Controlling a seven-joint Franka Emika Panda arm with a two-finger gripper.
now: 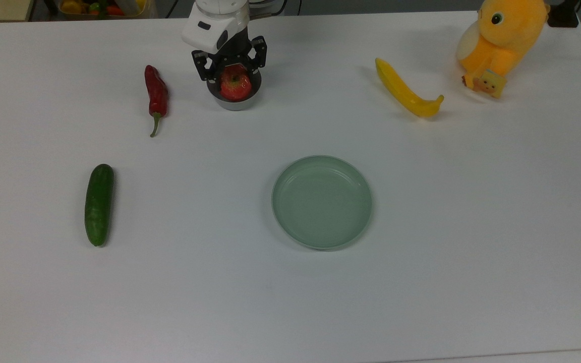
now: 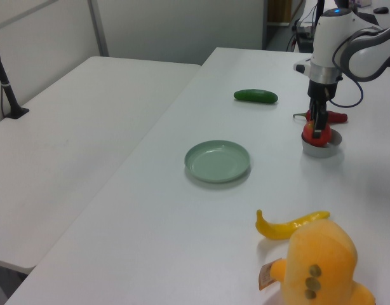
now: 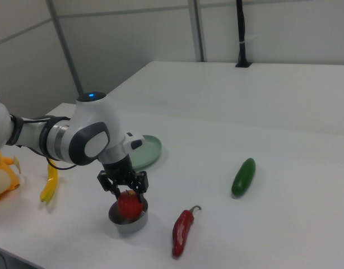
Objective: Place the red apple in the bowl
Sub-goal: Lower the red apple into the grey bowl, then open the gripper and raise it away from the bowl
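Apple lowered into bowl, upper centre of top view.
Tool [image 1: 233,75] clenched on red apple [image 1: 235,84], which sits w/ its lower part in the bowl [image 1: 234,103]; fit is tight, so off-centre release may tip bowl or roll apple onto worktop [image 1: 421,227].

Arm lowered, wrist vertical (fingers [image 1: 213,68] seemingly parted)

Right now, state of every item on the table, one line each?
red apple: sitting in the bowl, top above the rim
bowl: upright, holding the apple
tool: fingers either side of the apple
green dish: upright, empty
chili pepper: lying flat
cucumber: lying flat
banana: lying flat
plush duck: upright
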